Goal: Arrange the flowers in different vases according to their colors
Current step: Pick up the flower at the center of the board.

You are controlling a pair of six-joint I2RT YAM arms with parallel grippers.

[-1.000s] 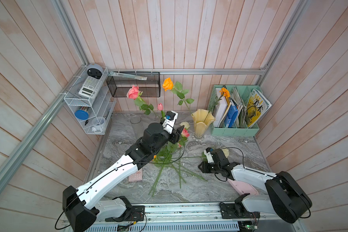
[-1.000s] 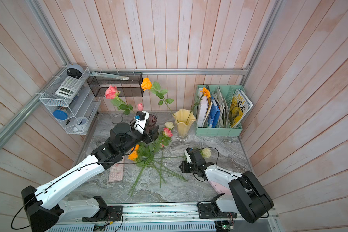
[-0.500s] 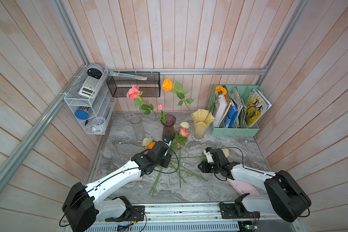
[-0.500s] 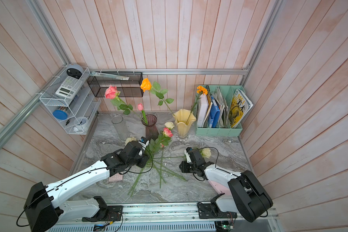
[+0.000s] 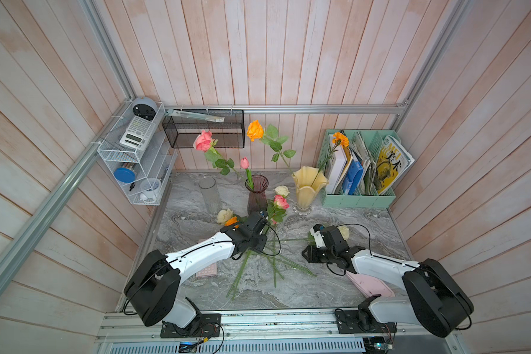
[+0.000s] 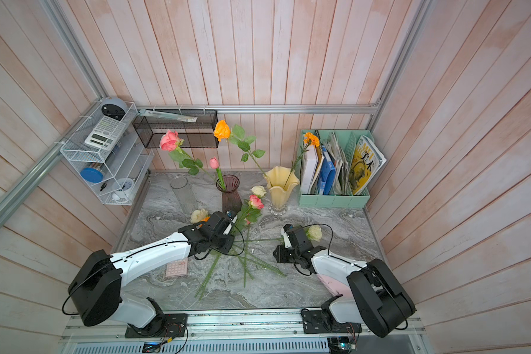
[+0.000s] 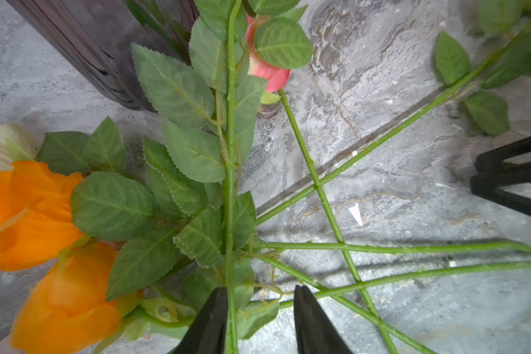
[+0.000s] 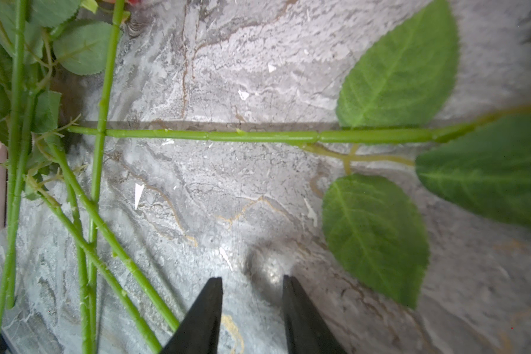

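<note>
In both top views the dark purple vase (image 5: 257, 196) holds a pink rose (image 5: 203, 140) and a pink tulip (image 5: 244, 163). The pale yellow vase (image 5: 307, 187) holds two orange flowers (image 5: 255, 130). The clear glass vase (image 5: 209, 193) has no flowers in it. Loose flowers lie in a pile (image 5: 270, 263) with cream (image 5: 225, 215), orange and pink (image 5: 281, 202) heads. My left gripper (image 7: 261, 289) is low over the pile, open, with a leafy stem (image 7: 230, 184) against one finger. My right gripper (image 8: 252, 279) is open over bare marble near a cream rose (image 5: 344, 232).
A mint-green file holder (image 5: 357, 196) stands at the back right. A white wire rack (image 5: 135, 159) and a black mesh basket (image 5: 203, 128) hang on the walls. A pink calculator (image 5: 207, 271) lies under my left arm and a pink flat object (image 5: 371, 283) under my right.
My left arm has come back and down from the purple vase to the pile of loose flowers, and its jaws have narrowed. The right arm has not moved.
</note>
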